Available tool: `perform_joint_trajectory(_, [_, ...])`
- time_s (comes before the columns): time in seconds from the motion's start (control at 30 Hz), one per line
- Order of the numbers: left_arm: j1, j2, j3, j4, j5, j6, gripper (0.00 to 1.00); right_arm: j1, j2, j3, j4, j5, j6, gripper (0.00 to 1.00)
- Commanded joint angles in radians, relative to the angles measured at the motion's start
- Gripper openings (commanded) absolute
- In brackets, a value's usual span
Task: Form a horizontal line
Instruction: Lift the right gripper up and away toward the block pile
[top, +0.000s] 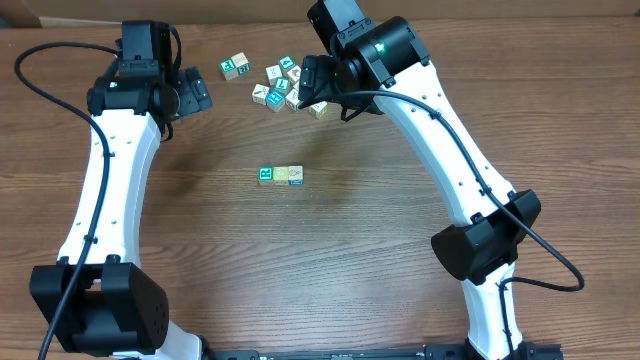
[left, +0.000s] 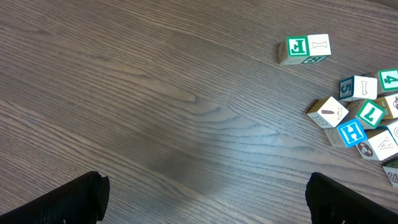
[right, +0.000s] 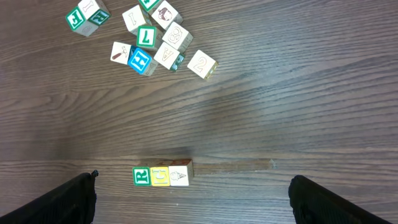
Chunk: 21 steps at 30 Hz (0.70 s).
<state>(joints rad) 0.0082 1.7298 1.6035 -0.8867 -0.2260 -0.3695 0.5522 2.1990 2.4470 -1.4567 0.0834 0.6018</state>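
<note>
The left end effector (left: 205, 202) hangs over bare table (left: 124, 93), its two fingers wide apart and nothing between them. Ahead of it and to its right lies a pair of touching blocks, apart from the others. Further right the loose blocks (left: 360, 118) crowd together, many of them touching. The right end effector (right: 193, 199) is also spread open and empty. The row (right: 163, 175) of three blocks lies close before its fingers, the cubes touching side to side. The loose blocks are beyond the row, to the left.

The blocks look like small wooden cubes with pale faces and printed letters, digits and little drawings in green, blue and yellow. They are probably light and stiff, not fragile, and their smooth faces may slip a little. The best hold seems to be on two opposite flat sides, with the fingers square to them. The block marked 2 (right: 202, 64) sits at the right edge of the cluster with free sides, so it appears the easiest to take.
</note>
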Motion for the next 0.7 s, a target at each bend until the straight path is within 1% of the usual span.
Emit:
perform_joint_trajectory(0.0, [-0.002,0.003,0.002,0.001,-0.017,0.004,1.0,0.003,-0.01,0.001,-0.006,0.013,-0.004,0.96])
perform_joint_trajectory(0.67, [-0.002,0.003,0.002,0.001,-0.017,0.004,1.0,0.003,-0.009,0.001,-0.014,0.013,-0.004,0.96])
